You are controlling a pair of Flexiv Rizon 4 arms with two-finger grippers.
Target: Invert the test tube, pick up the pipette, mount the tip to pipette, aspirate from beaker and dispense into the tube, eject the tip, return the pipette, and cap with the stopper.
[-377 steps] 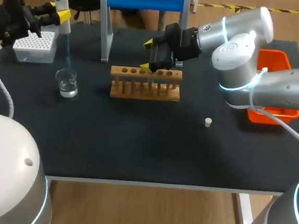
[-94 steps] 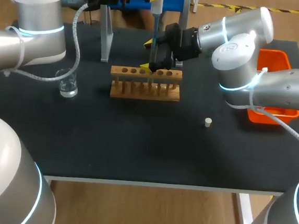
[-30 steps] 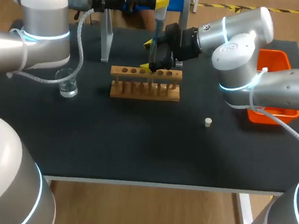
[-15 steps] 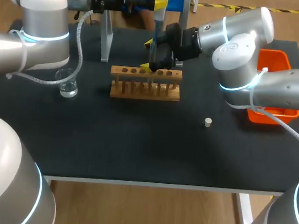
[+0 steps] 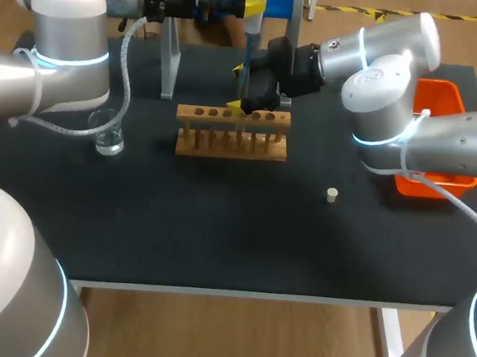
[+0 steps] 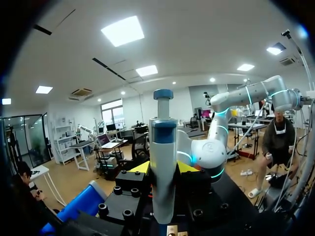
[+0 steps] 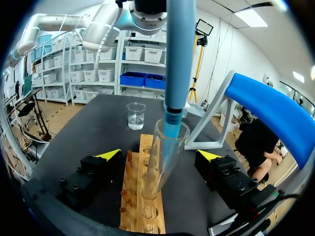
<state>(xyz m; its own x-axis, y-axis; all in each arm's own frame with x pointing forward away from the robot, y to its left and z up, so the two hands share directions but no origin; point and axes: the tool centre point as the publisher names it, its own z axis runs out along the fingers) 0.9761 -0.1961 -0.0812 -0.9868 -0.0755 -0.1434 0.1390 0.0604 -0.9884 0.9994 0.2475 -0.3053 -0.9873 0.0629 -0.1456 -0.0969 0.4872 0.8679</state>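
My left arm (image 5: 66, 46) comes round behind the wooden rack (image 5: 232, 142) and ends high above its far edge. There my left gripper (image 5: 250, 7) is clamped from both sides on the pipette (image 6: 163, 162), held upright. My right arm (image 5: 391, 58) reaches in from the right of the rack. My right gripper (image 7: 158, 154) points along the rack's top, its fingers spread wide apart.

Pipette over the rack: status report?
Left end effector shut on blue-and-white pipette. Right end effector open, straddling clear glass test tube in wooden rack. Blue tip inside tube mouth.
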